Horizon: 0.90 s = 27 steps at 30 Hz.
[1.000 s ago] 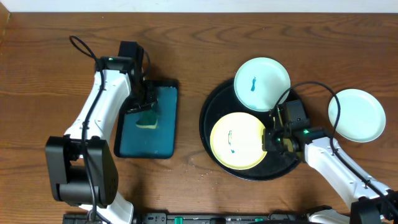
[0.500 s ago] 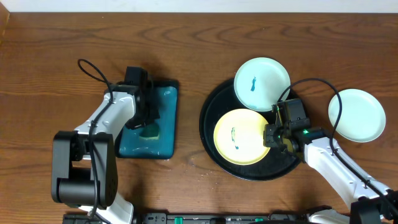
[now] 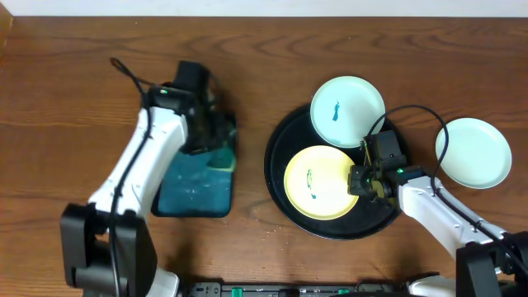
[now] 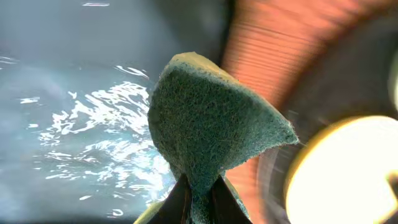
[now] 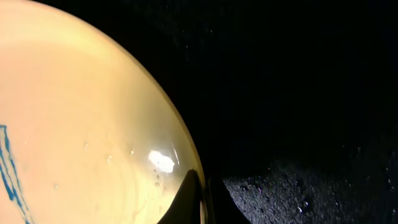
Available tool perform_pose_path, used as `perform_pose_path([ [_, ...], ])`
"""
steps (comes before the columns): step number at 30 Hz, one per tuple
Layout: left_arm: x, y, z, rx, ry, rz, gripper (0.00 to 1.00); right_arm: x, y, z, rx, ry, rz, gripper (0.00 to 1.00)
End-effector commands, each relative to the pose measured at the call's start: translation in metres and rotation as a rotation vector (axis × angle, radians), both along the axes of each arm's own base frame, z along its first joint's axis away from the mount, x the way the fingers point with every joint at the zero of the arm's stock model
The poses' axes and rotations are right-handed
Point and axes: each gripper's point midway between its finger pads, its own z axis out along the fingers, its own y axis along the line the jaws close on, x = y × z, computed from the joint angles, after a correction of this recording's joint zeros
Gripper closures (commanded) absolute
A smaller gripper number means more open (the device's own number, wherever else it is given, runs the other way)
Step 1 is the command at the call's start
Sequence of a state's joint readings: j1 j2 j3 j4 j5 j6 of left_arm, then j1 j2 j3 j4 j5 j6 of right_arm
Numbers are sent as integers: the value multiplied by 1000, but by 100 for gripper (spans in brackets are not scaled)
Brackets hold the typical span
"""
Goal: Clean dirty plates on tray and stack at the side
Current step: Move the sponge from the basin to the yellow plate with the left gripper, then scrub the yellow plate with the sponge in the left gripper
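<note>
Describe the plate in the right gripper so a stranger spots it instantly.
Find the big round black tray right of centre. On its near half lies the pale yellow plate, rim pinched by the right gripper. The plate behind it and the plate off the tray are mint-blue.

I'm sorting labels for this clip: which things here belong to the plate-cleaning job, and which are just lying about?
Part of the job: yellow plate, smeared mint plate, mint plate at the side, black tray, sponge, wet teal tray.
Just there: wooden table, black cable.
</note>
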State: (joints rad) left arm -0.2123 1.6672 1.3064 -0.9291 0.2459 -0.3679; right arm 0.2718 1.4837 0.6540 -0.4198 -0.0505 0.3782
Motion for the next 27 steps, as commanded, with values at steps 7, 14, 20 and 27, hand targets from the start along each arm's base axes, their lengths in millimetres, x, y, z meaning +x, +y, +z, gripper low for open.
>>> perform_pose_path([
  [7, -30, -124, -10, -142, -32, -176, 93, -6, -4, -19, -32, 58, -27, 99],
  [14, -46, -188, -54, -152, -5, -193, 92, -6, -5, -19, -33, 60, -27, 99],
  [20, -63, -223, -100, -147, 43, -223, 92, -8, -5, -20, -34, 66, -27, 99],
  [27, -64, -168, -139, 112, 99, -156, 93, -10, -6, -20, -37, 74, -27, 99],
])
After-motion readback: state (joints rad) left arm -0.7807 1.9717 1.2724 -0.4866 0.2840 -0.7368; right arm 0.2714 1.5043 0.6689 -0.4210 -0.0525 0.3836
